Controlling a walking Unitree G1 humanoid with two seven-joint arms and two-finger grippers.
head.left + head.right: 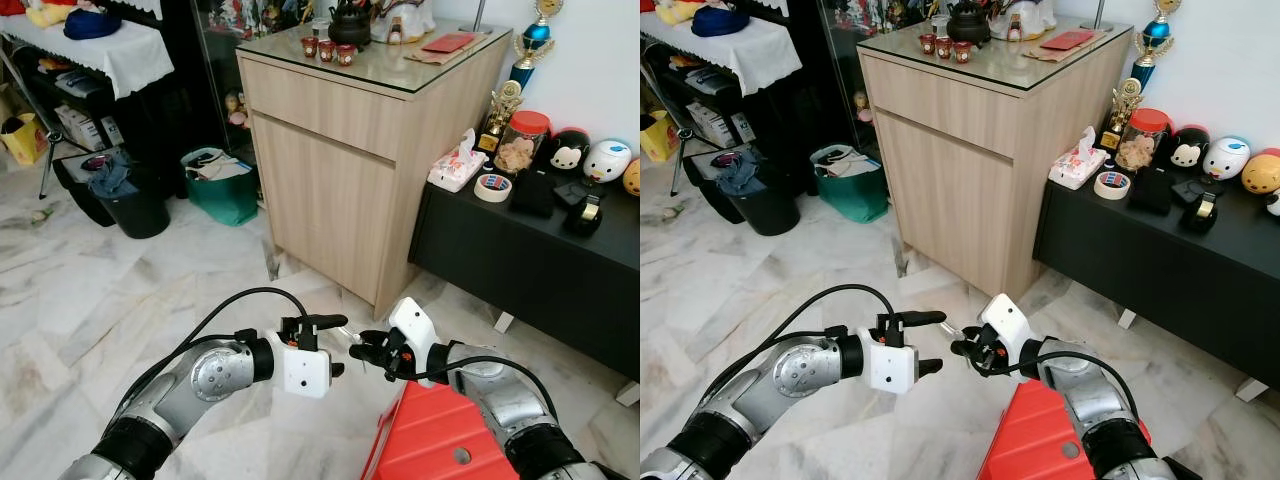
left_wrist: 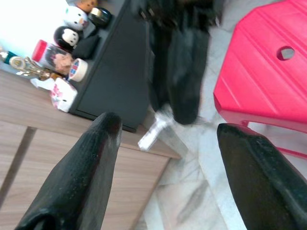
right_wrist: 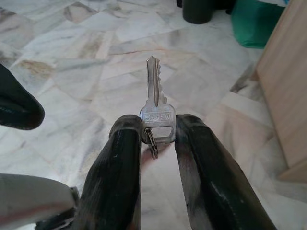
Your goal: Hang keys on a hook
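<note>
Right end effector (image 3: 156, 139) pinching key (image 3: 155, 103), left end effector (image 2: 168, 148) wide open, facing it, above marble floor (image 1: 120, 290)

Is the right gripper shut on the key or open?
Shut: the right gripper pinches the key by its head between both fingers, blade pointing outward.

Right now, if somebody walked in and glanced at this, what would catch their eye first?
Probably the two grippers meeting low over the marble floor: the right gripper pinches a silver key by its head, blade pointing outward, while the left gripper faces it, fingers spread. Next, the bright red stool under the right arm, and the pale wooden cabinet behind, with a dark teapot on its glass top.
</note>
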